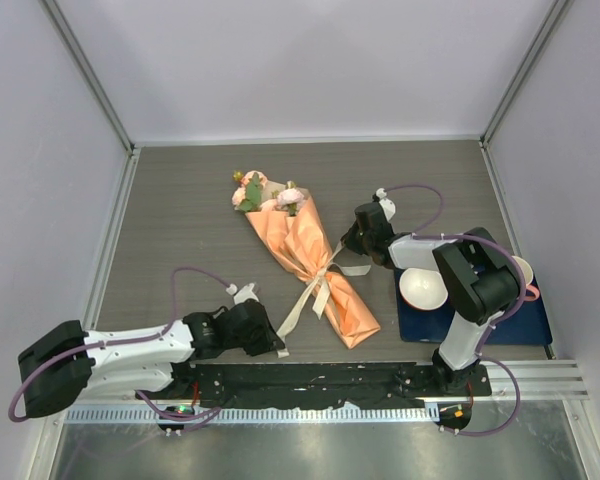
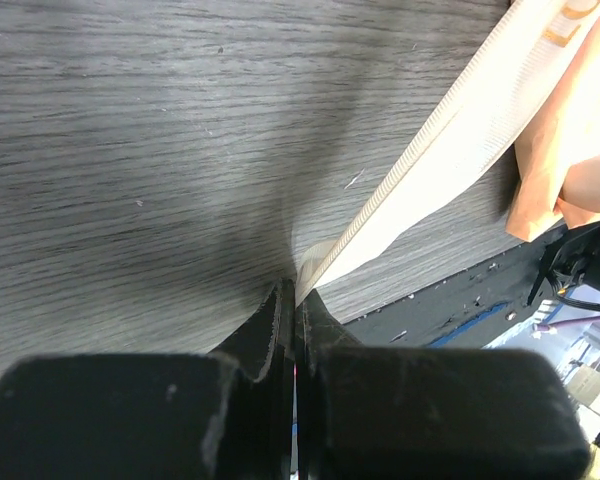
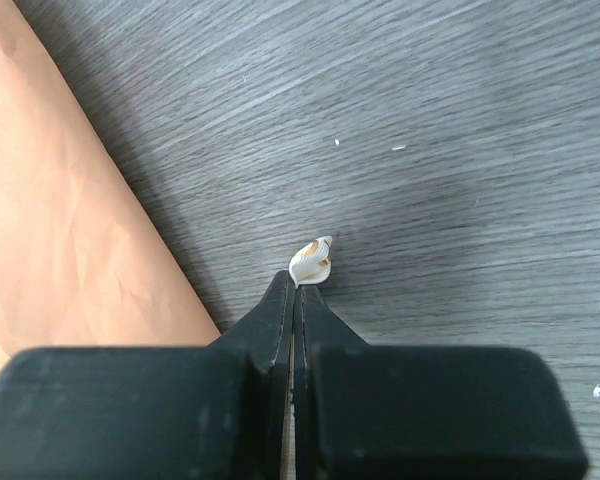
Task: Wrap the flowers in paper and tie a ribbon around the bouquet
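The bouquet [image 1: 305, 258] lies diagonally on the table: an orange paper [image 1: 298, 240] cone with pink flowers [image 1: 265, 195] and green leaves at its far, wide end. A cream ribbon [image 1: 323, 282] goes round its middle. One ribbon tail runs down-left to my left gripper [image 1: 277, 348], which is shut on its end. In the left wrist view that ribbon [image 2: 430, 160] stretches taut from the left gripper [image 2: 298, 292] up to the orange paper [image 2: 570, 150]. My right gripper [image 1: 346, 245] sits just right of the bouquet, shut on the other tail. A crumpled ribbon [image 3: 312, 262] tip pokes past the right gripper [image 3: 298, 285], beside the paper [image 3: 60, 230].
A dark blue mat [image 1: 490, 325] at the right carries a white bowl and a cup with a pink handle, partly under the right arm. A black mounting rail [image 1: 320, 380] runs along the near edge. Grey walls [image 1: 300, 60] close in the table on three sides.
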You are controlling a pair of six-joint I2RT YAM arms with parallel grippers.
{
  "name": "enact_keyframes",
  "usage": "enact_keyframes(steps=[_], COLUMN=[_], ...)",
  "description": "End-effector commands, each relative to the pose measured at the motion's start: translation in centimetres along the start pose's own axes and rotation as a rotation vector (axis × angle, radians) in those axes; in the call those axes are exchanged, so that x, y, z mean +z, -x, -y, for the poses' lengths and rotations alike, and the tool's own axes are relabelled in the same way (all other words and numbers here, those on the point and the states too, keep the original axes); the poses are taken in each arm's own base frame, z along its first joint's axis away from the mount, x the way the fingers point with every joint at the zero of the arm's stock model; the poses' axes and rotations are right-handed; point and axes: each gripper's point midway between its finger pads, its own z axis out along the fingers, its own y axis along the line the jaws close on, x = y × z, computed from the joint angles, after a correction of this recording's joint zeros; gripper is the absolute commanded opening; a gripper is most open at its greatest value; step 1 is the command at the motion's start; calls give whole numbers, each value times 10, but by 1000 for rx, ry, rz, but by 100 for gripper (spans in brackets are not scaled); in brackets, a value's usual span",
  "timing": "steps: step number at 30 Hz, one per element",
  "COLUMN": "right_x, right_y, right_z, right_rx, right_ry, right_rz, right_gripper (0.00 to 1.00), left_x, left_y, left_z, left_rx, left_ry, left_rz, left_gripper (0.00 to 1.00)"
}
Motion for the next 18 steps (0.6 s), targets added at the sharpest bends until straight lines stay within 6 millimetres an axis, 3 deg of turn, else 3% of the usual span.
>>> enact_keyframes(steps=[1,9,18], right_x=[12,18,29], right_y=[18,39,41], right_z=[58,67,82], right_rx=[4,66,144], right_ry=[-190,-233,-272], right_rz=[87,129,114], right_gripper=[0,1,0], left_x=[-16,-17,-17], left_y=[-36,-35,-31], left_z=[-110,-109,-112], left_rx=[57,36,26], left_ry=[399,386,413], left_rz=[-150,-134,-113], left_gripper=[0,0,0])
